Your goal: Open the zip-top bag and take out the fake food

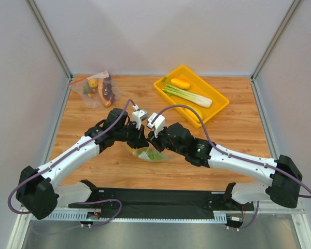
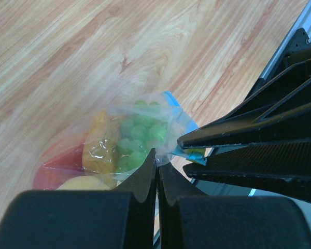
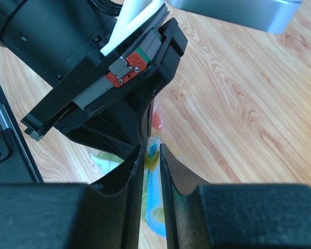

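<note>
The zip-top bag (image 1: 149,154) hangs between my two grippers at the table's middle front. In the left wrist view the bag (image 2: 168,116) holds the fake food: green grapes, a lumpy orange (image 2: 101,148), a red piece (image 2: 57,167) and a yellow one (image 2: 85,182). My left gripper (image 2: 156,155) is shut on the clear plastic at the bag's mouth. My right gripper (image 3: 151,150) is closing on the light-blue zip strip (image 3: 155,199) at a small yellow tab (image 3: 151,161). The two gripper tips nearly touch.
A yellow tray (image 1: 219,105) at the back right holds a leek (image 1: 189,96) and an orange piece (image 1: 180,83). A second clear bag (image 1: 97,89) with a red-orange strip lies at the back left. A black mat (image 1: 160,197) lies along the near edge.
</note>
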Available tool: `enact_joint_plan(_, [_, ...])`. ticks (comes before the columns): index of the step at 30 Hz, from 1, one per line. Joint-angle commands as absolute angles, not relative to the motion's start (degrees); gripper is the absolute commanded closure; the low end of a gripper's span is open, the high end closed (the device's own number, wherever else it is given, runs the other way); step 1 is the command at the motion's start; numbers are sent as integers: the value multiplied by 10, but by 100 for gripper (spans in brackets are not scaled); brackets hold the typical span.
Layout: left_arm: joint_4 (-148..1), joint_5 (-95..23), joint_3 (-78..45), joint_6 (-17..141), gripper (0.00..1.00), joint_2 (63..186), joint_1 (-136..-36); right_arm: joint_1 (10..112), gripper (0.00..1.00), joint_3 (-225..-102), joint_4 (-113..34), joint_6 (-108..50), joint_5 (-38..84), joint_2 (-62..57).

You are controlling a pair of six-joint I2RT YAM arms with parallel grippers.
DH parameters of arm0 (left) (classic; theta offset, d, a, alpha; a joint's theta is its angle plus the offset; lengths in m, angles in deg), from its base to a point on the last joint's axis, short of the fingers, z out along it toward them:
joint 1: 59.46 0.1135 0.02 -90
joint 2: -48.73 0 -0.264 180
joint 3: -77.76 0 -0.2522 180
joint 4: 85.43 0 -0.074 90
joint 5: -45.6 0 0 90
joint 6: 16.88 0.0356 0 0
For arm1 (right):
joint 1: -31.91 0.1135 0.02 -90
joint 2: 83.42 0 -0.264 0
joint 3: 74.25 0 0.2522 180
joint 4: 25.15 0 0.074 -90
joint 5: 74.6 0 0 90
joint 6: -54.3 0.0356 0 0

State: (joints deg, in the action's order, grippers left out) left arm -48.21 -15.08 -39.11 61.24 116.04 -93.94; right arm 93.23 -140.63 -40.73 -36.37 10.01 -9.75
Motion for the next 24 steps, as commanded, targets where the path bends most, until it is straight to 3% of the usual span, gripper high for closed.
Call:
enact_joint_plan(1, [-478,-156,-372,623,100,1147,-943,934,84,-1433,-387,-362,103,-87])
enact_joint_plan(24, [-479,-166,-376,619,100,1130,-943,935,79,-1422,-417,-361,101,-98])
